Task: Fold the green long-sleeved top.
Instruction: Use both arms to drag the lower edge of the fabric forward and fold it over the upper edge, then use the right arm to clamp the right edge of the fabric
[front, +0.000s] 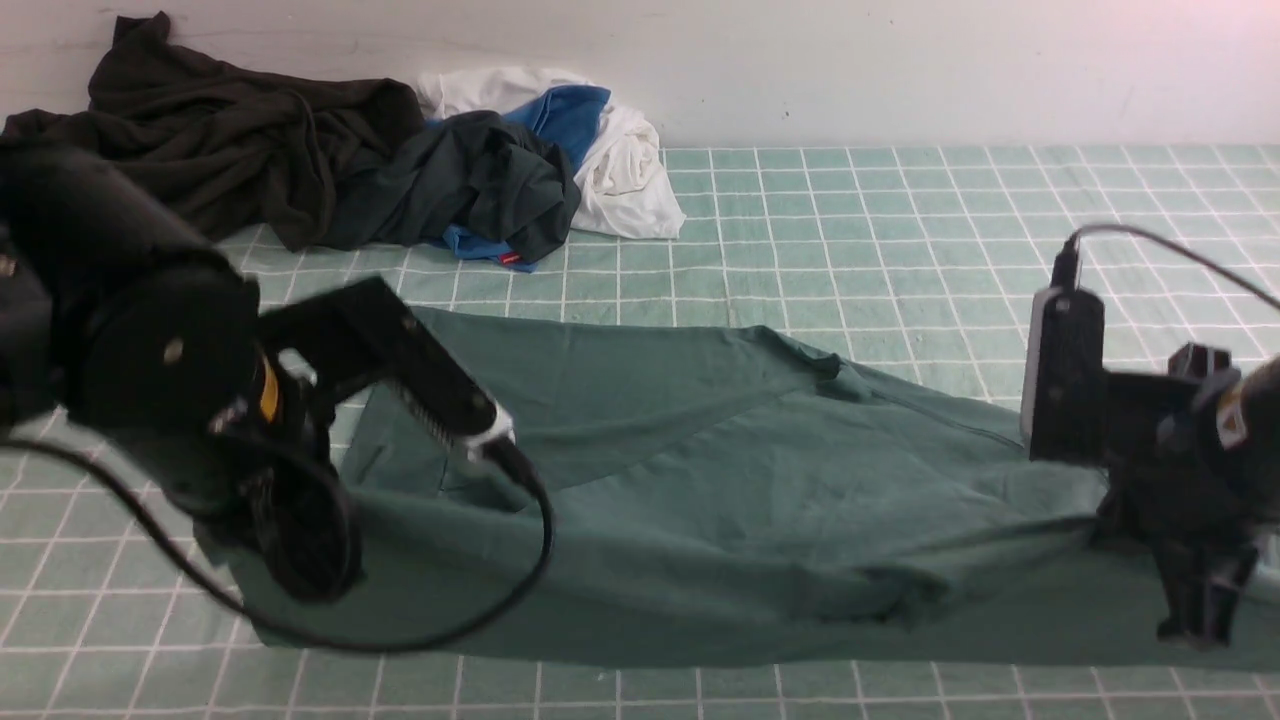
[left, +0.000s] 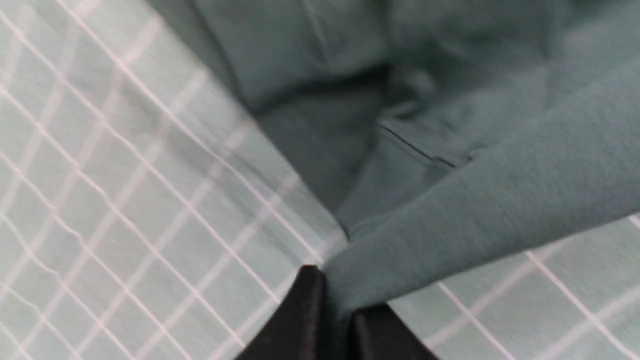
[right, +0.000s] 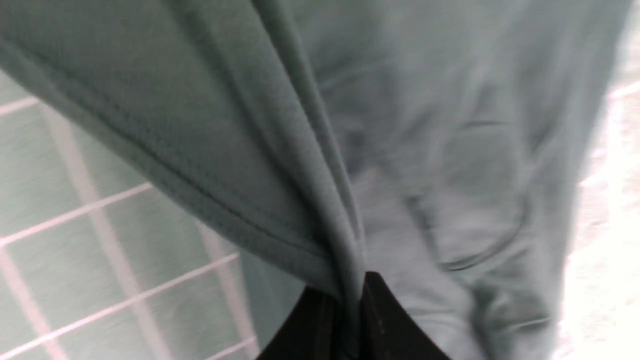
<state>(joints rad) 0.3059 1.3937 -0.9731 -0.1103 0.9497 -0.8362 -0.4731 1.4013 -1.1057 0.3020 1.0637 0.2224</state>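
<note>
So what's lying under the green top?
Only the checked mat shows, running out from beneath the green long-sleeved top. Anything else under the cloth is covered.

we are holding our left arm low on the left side, wrist bent so that the left gripper is pointing down and slightly forward. its fingers are squeezing a fold of the top, the jaws nearly meeting. we are holding our right arm in from the right edge, wrist turned down, with the right gripper hanging below it. its fingers are pinching a bunched edge of the top, with hardly a gap between them. the two arms are standing well apart.
</note>
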